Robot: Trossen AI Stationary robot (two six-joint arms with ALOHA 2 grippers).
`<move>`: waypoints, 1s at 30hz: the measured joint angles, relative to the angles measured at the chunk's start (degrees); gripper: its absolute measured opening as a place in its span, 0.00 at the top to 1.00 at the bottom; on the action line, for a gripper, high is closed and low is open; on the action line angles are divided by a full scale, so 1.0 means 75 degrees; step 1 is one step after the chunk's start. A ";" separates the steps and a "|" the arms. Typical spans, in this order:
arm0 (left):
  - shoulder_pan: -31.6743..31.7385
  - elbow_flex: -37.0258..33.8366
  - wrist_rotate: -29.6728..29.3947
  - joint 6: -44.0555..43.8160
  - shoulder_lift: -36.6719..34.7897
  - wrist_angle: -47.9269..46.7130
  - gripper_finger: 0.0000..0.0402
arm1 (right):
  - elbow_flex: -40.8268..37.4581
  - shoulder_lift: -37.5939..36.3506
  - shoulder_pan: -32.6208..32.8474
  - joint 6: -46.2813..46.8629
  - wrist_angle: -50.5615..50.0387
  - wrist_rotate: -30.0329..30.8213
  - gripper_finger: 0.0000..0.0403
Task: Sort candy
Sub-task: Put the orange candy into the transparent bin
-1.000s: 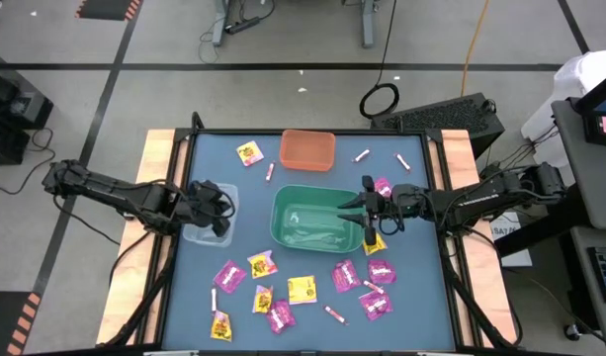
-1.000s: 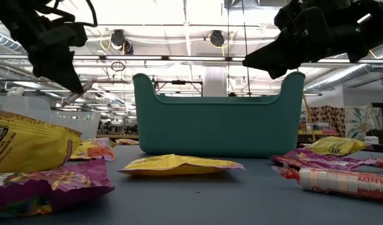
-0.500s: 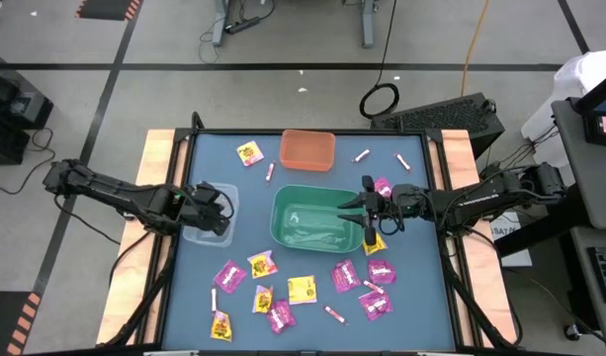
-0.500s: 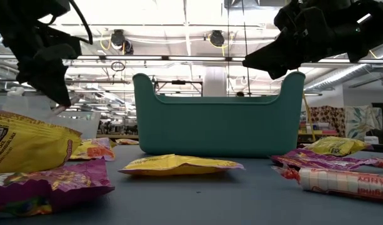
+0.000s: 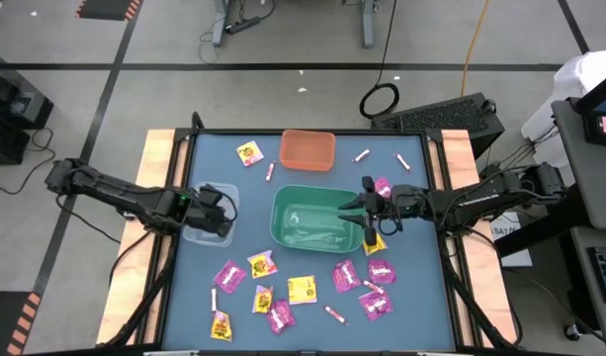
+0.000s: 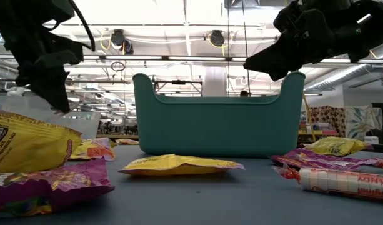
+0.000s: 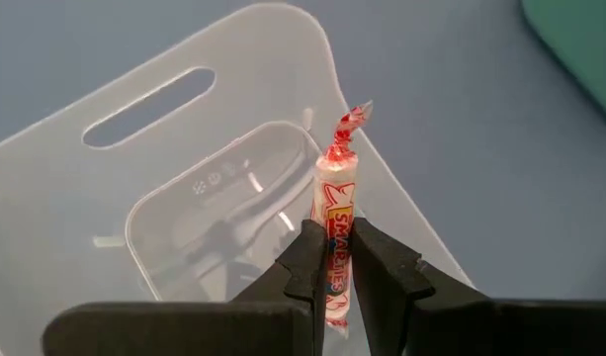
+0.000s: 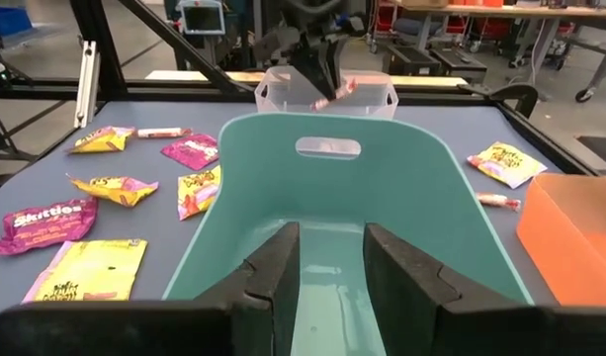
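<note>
Above the clear bin (image 7: 184, 198) at the surface's left side, the left end effector (image 7: 334, 259) pinches a pink-white candy stick (image 7: 334, 213) at a tilt between its fingers. Risk: the stick hangs near the bin's wall, so a release from here could bounce it off the rim onto the surface (image 5: 312, 267). The right end effector (image 8: 330, 259) hovers spread and empty over the green bin (image 8: 327, 208); its candy packets (image 5: 283, 287) lie loose beyond. Compared with a second ago, the left end effector has lowered and drawn further over the clear bin; the right one is unchanged.
</note>
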 joint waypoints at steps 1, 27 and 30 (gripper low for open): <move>0.0000 -0.0002 0.0032 -0.0017 0.0086 -0.0002 0.88 | 0.0000 -0.0016 0.0000 -0.0021 -0.0003 0.0000 0.74; 0.0000 0.0029 0.0517 -0.0589 0.1431 0.0358 0.71 | 0.0000 -0.0055 0.0000 -0.0286 -0.0012 0.0083 0.74; 0.0000 0.0266 0.0517 -0.0583 0.1425 0.0378 0.71 | 0.0000 -0.0177 0.0003 -0.0494 -0.0292 0.0778 0.74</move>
